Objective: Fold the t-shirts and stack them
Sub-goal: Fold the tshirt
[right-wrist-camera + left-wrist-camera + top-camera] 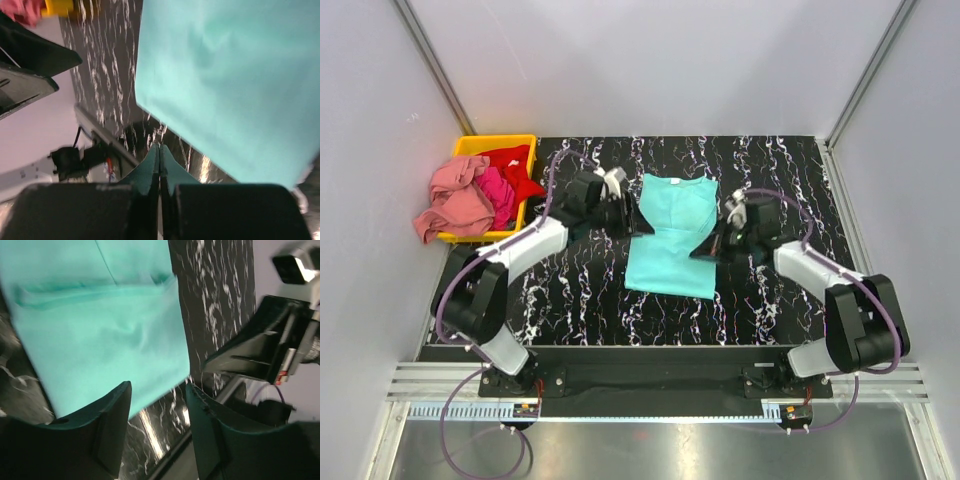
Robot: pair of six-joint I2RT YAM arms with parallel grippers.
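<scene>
**At mid-table: one teal shirt laid out, three more at the bin**

On the black, white-veined marbled table point(580, 290), a turquoise-teal short-sleeved cloth t-shirt point(670, 245) is spread flat at the middle, its collar at the far end and its sleeves tucked in so that a long narrow shape is formed. The left gripper point(640, 227) is held at the shirt's left edge, towards the far end. In the left wrist view its two fingers are seen spread apart point(157, 390), with nothing between them, and the teal cloth lies just beyond the tips. The right gripper point(700, 251) is held at the shirt's right edge. In the right wrist view its fingers are pressed together point(159, 150) over bare table just beside the cloth, and nothing is pinched between them.

At the far left corner a yellow plastic bin point(498, 141) is placed. A crumpled salmon pink t-shirt point(455, 200) is draped over its left rim, a magenta t-shirt point(500, 192) is bunched beside it, and a red t-shirt point(512, 160) is piled at the far side.
</scene>
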